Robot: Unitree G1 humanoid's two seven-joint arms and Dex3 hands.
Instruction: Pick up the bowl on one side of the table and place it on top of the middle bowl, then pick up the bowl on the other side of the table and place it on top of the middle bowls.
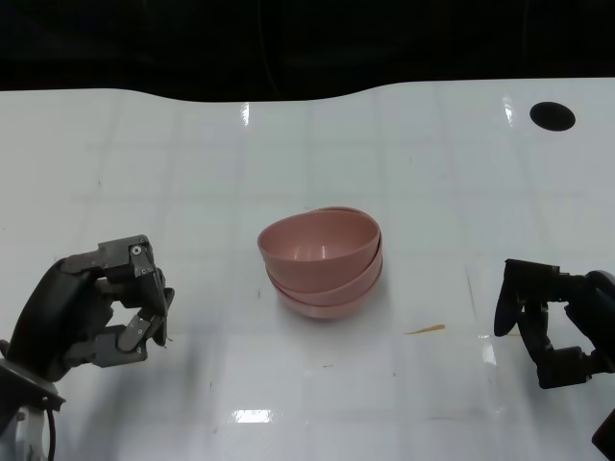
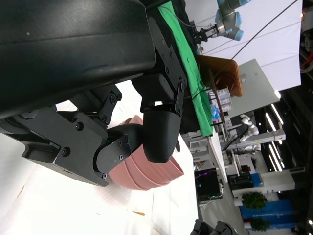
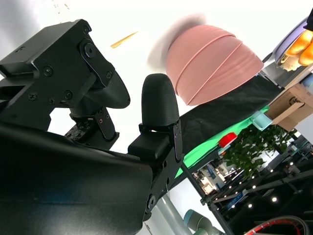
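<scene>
Three pink bowls (image 1: 322,264) sit nested in one stack near the middle of the white table (image 1: 192,163), the top bowl tipped a little so its open mouth leans toward the robot's left side. The two lower rims show as bands beneath it on the right side of the stack. The left wrist view catches the stack (image 2: 146,169) partly hidden behind the fingers, and the right wrist view shows it (image 3: 210,63) as three layered shells resting on the white surface.

Neither hand touches the stack. The left hand (image 1: 101,312) hovers at the near left, well apart from the bowls, its fingers (image 1: 135,331) curled inward toward the palm with nothing between them. The right hand (image 1: 553,322) sits at the near right, also well apart from the bowls, its fingers (image 1: 509,298) bent and closed, though with a clear gap between them and nothing held.

A small orange-brown streak (image 1: 424,329) marks the table between the stack and the right hand. A dark round hole (image 1: 553,116) sits at the far right of the tabletop. Beyond the far edge of the table the head view is black; the wrist views show a green cloth (image 2: 188,63) and lab equipment behind.
</scene>
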